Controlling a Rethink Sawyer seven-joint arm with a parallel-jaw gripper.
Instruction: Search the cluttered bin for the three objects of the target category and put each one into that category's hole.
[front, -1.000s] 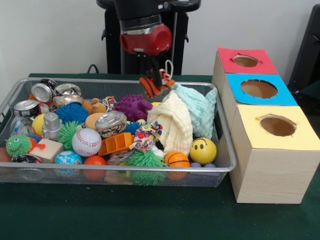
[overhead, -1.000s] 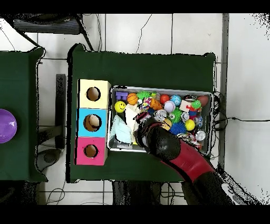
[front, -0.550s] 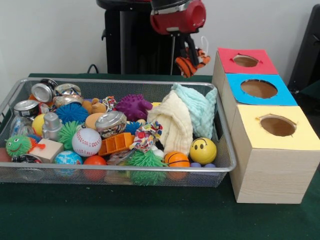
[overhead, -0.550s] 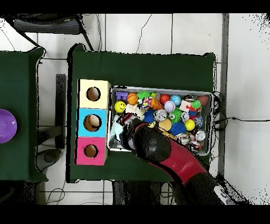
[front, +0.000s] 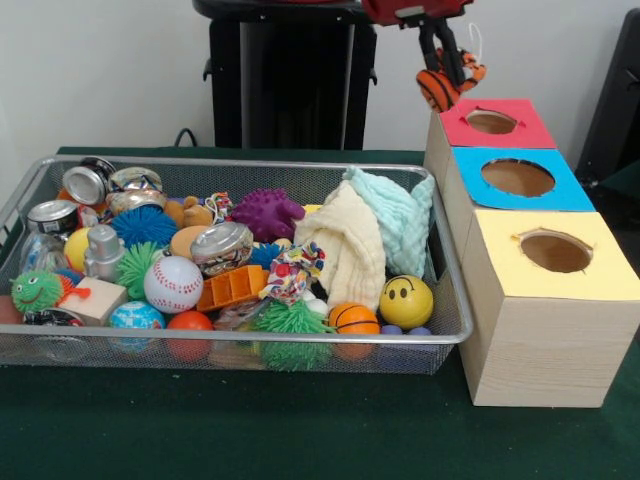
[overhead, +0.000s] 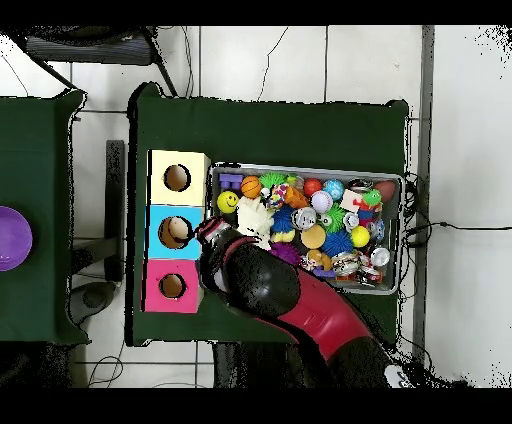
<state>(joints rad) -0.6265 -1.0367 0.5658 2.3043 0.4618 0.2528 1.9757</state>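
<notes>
Reaching down from above, the red and black arm's gripper (front: 443, 68) is clamped on an orange striped tiger toy (front: 441, 84), held in the air just left of the blue-topped box, above the wire bin's (front: 250, 343) right end.

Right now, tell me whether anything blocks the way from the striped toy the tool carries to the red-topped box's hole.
Nothing visible does. The tool holds the orange-and-black striped soft toy in the air near the round hole in the red-topped wooden box, and that hole is open and uncovered.
</notes>
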